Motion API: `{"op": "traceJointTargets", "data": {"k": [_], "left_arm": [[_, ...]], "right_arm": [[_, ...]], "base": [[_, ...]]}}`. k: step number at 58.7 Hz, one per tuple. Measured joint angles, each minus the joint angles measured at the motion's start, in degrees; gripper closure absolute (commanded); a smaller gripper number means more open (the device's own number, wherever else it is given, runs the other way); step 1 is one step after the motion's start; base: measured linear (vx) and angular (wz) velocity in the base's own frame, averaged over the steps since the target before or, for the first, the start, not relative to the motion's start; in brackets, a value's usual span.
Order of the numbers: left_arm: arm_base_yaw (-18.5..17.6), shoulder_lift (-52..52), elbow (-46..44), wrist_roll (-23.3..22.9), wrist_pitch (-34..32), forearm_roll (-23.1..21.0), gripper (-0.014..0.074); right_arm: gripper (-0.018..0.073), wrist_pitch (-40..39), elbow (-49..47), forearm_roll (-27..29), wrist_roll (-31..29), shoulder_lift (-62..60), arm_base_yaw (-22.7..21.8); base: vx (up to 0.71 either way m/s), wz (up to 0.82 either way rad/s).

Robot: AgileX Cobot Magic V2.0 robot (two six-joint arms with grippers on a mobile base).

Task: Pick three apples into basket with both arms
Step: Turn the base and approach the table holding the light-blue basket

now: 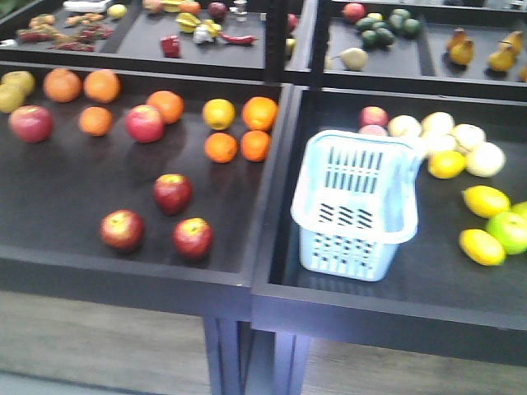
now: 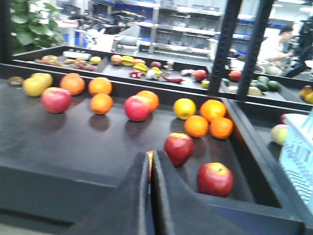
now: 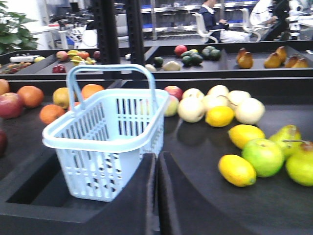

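Dark display trays in a shelved hall; three apples lie nearest the left arm.
On the left tray (image 1: pixel 66 197) the three apples (image 1: pixel 172 193) cluster at lower left of the front view, just ahead and rightward of the left gripper (image 2: pixel 151 159), whose fingers are pressed together. The right gripper (image 3: pixel 156 157), likewise closed, faces the one basket (image 1: pixel 354 206) at centre right, long axis running away, nothing showing inside. Beyond: seven oranges (image 1: pixel 255 145), two pinker apples (image 1: pixel 144 123).
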Motion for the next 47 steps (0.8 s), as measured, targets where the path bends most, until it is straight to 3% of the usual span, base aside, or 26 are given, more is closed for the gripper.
{"op": "traceJointTargets", "data": {"k": [47], "left_arm": [[0.0, 0.0, 0.0, 0.0, 0.0, 0.0, 0.0602]], "right_arm": [[0.0564, 0.0, 0.0, 0.0, 0.0, 0.0, 0.0]], "base": [[0.05, -0.28]]}}
